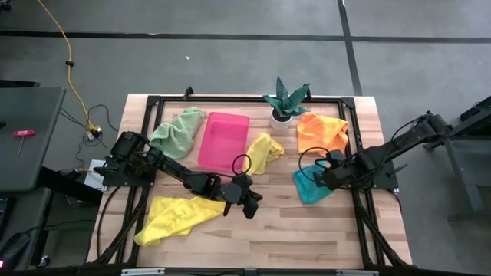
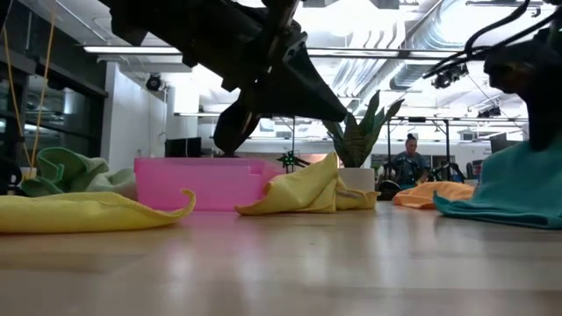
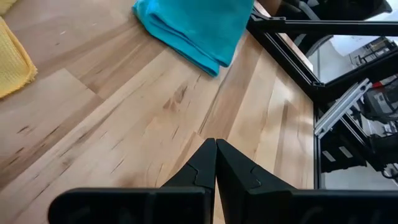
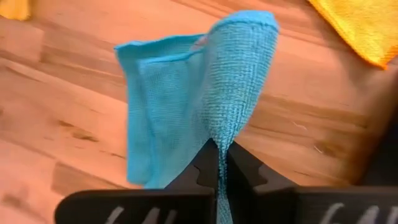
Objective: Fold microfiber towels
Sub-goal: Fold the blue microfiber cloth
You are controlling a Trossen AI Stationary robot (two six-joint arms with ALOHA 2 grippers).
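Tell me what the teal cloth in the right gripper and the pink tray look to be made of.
Teal towel: soft knitted microfiber by its look, with a fine ribbed weave that drapes in limp folds from the shut right gripper. Pink tray: likely rigid moulded plastic, with smooth, even walls and straight edges; whether matte or glossy is unclear.

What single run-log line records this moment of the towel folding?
right gripper: shut on teal towel | left gripper: shut, empty, over bare table | other towels: unfolded

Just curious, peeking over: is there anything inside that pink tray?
From above, the pink tray looks bare inside. A yellow towel and a pale green towel lie beside it. From table height its wall hides the floor.
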